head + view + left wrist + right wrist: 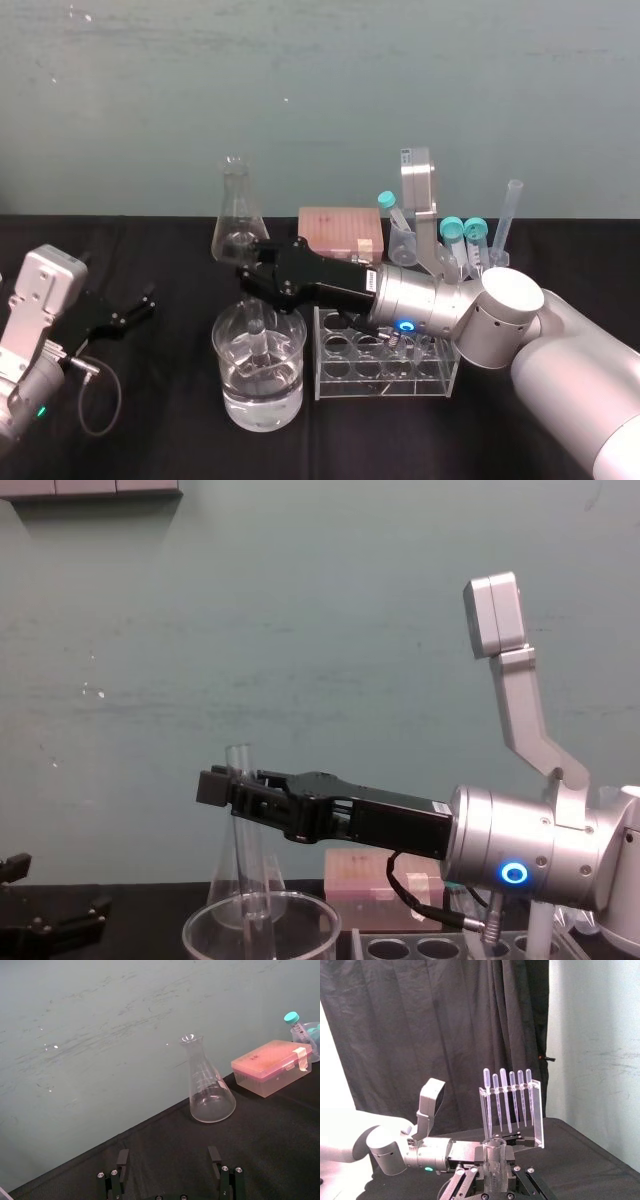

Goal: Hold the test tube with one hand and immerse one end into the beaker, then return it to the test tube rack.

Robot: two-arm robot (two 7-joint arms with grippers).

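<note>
Head view is showing the right gripper (262, 292), jaws gripping the test tube (258, 342): slim, clear, upright, its lower end dipping into the beaker (290, 395). Left gripper (135, 308) is idling far left, jaws apart.

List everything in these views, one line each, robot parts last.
test tube: one, clear, upright in the right gripper, lower end inside the beaker
beaker: one, clear, holding water, left of the rack
test tube rack: one, pale translucent, front centre
conical flask: one, clear, behind the beaker
pink box: one, pink, behind the rack
teal-capped tubes: three, behind the rack
pipette stand: one, clear, at the table's left end
table: one, black
left gripper: one, black, open, idle at left
right gripper: one, black, shut on the test tube above the beaker
</note>
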